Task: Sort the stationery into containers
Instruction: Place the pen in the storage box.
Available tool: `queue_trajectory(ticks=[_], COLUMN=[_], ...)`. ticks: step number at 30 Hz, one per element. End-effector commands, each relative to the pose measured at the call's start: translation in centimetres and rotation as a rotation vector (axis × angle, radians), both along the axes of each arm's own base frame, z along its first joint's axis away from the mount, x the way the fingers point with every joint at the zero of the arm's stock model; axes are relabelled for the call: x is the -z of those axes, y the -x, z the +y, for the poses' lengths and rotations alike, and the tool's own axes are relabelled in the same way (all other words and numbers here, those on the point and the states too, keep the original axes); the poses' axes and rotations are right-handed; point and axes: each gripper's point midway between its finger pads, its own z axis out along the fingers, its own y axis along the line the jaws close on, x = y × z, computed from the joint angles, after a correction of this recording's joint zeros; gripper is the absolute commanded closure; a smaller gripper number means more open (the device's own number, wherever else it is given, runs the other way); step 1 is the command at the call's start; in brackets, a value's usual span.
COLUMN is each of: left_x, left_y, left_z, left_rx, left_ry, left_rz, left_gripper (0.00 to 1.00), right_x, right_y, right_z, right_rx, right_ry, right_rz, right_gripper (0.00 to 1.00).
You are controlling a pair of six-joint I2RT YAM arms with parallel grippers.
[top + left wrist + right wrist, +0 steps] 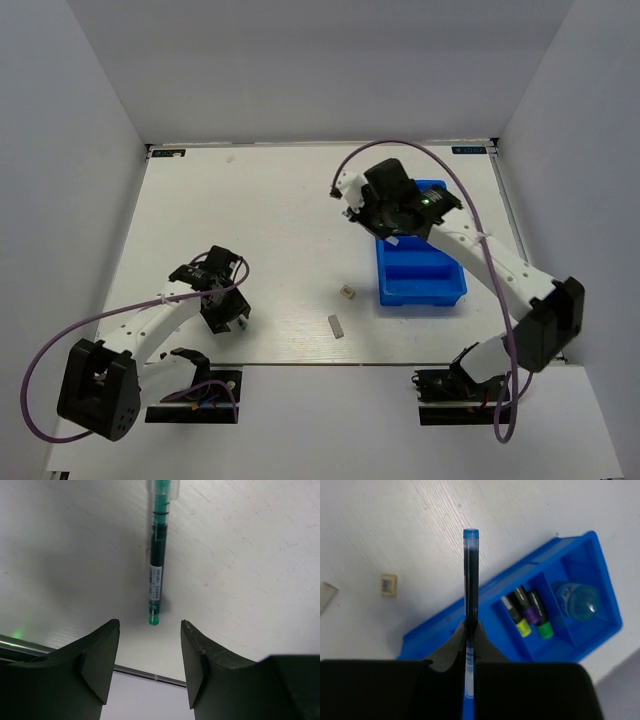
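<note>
A green pen [156, 570] lies on the white table, its near end just ahead of the gap of my left gripper [150, 630], which is open and holds nothing. That left gripper [225, 305] hangs low over the table's front left. My right gripper [470, 627] is shut on a thin blue pen [470, 570] that sticks out forward, above the blue tray [580, 545]. One compartment holds three black markers with yellow [517, 617], purple [532, 612] and green [543, 622] ends. A blue round piece [576, 599] sits in the compartment beside it. The right gripper [385, 215] hovers at the far end of the tray [420, 285].
A beige eraser [347, 292] and a grey eraser [337, 326] lie on the table left of the tray's near end. The table's front edge [135, 672] runs just under the left fingers. Grey walls enclose the table on three sides.
</note>
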Motion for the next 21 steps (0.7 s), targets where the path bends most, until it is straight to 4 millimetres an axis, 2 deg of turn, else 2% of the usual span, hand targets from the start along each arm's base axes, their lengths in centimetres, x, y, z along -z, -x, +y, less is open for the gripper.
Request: queue_trajectory(ticks=[1, 2, 3, 4, 6, 8, 9, 10, 14, 21], left_x=[0.2, 0.5, 0.6, 0.8, 1.1, 1.4, 1.4, 1.5, 1.6, 1.9], left_y=[-0.9, -0.8, -0.8, -0.7, -0.8, -0.8, -0.9, -0.8, -1.0, -0.8], left_z=[-0.8, -0.9, -0.8, -0.8, -0.8, -0.7, -0.7, -0.6, -0.5, -0.3], left_rx=[0.01, 0.008, 0.006, 0.003, -0.001, -0.003, -0.005, -0.004, -0.012, -0.014], left_ry=[0.052, 0.055, 0.059, 0.057, 0.058, 0.055, 0.055, 0.053, 0.057, 0.055], left_rz=[-0.022, -0.013, -0.011, -0.002, 0.001, 0.008, 0.012, 0.017, 0.015, 0.025], left_gripper=[0.37, 0.37, 0.37, 0.37, 0.37, 0.37, 0.37, 0.37, 0.37, 0.37], right_x=[-0.5, -0.3, 0.9, 0.9, 3.2, 3.7, 5.2, 5.6, 6.6, 8.1], right_y=[-0.3, 0.0, 0.2, 0.2, 0.4, -0.2, 0.1, 0.1, -0.2, -2.7], right_z=[-3.6, -4.8, -5.8, -6.7, -8.5, -10.3, -10.7, -11.0, -11.3, -12.2], right_rx=[-0.08, -0.078, -0.112, -0.115, -0.151, -0.156, -0.167, -0.197, -0.323, -0.472], right_ry=[0.082, 0.087, 0.133, 0.145, 0.204, 0.222, 0.238, 0.231, 0.222, 0.26], right_rz=[-0.099, -0.106, -0.105, -0.116, -0.113, -0.129, -0.107, -0.097, -0.071, -0.075], right_gripper=[1.0, 1.0, 1.0, 1.0, 1.0, 1.0, 1.0, 1.0, 1.0, 1.0])
